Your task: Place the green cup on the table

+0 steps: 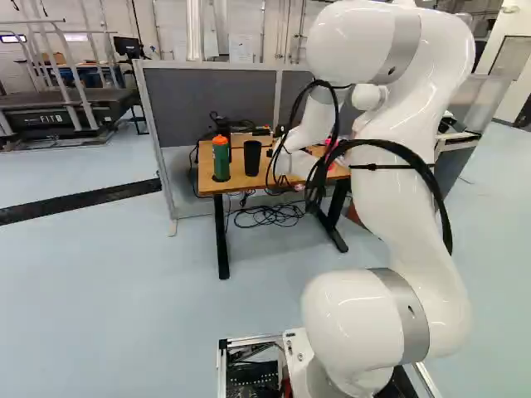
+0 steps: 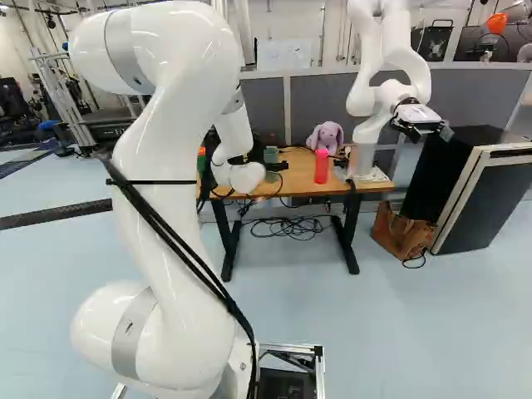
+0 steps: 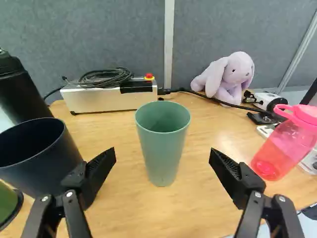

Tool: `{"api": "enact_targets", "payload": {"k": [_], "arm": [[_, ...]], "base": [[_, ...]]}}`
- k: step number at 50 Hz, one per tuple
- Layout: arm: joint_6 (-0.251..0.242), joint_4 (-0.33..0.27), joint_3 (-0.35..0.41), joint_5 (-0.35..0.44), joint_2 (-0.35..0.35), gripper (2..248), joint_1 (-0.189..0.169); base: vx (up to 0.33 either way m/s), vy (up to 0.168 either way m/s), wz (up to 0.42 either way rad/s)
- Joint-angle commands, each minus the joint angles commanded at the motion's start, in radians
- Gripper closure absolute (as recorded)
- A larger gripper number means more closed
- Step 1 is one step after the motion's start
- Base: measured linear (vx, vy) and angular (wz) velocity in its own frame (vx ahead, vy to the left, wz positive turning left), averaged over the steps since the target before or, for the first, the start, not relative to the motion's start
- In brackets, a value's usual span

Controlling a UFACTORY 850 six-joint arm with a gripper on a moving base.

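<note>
A wooden surface point(image 1: 237, 183) sits in the upper middle of the left base view, and the white arm point(image 1: 398, 199) fills that view's right side. In the wrist view we find the green cup point(image 3: 162, 148) upright on the wood, mouth up, just ahead of the claw point(image 3: 162, 154). The claw is spread wide and grips nothing. The cup is centred on its gap, which we read as leaving room on both sides of the cup's wall. A dark cup point(image 3: 29, 158) stands close by one finger; we think a sideways swing could knock it. A pink bottle point(image 2: 321, 167), right of centre in the right base view, stands near the other finger. We judge the placing met as things lie, with a straight retreat the safest next move.
</note>
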State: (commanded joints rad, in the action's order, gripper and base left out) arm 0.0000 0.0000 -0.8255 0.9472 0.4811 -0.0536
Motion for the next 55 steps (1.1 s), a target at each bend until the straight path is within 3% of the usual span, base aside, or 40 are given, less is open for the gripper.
{"api": "enact_targets", "payload": {"k": [34,55], "arm": [[0.000,0.000,0.191,0.000,-0.151,3,0.019],[0.000,0.000,0.210,-0.003,-0.173,3,0.020]], "base": [[0.000,0.000,0.000],[0.000,0.000,0.000]]}}
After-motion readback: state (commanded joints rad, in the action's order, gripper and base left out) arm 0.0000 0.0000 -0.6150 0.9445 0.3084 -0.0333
